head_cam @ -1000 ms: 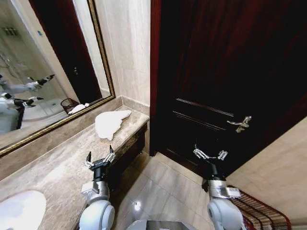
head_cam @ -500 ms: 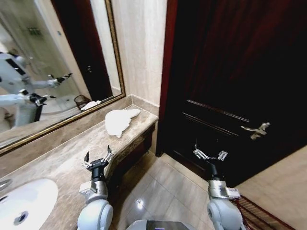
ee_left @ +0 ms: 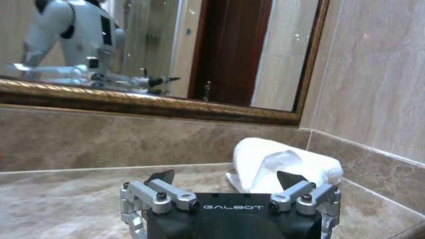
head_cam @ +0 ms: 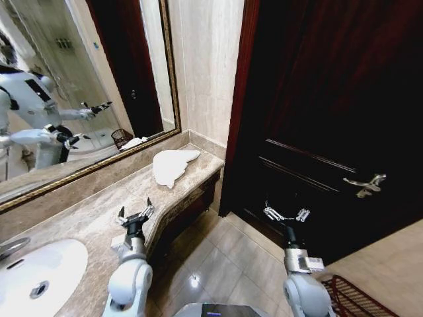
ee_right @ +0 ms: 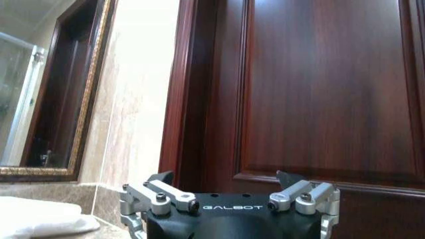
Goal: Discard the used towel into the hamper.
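Ahead of our wide-open left gripper (head_cam: 134,216), well apart, the towel (head_cam: 172,164) looks soft, light; pinch its bunched top.

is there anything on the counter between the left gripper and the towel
Nothing visible does. The left gripper hangs open over the marble counter, and the white towel lies farther along it near the end wall. The stretch of counter between them is bare in the head and left wrist views. The right gripper hangs open by the door.
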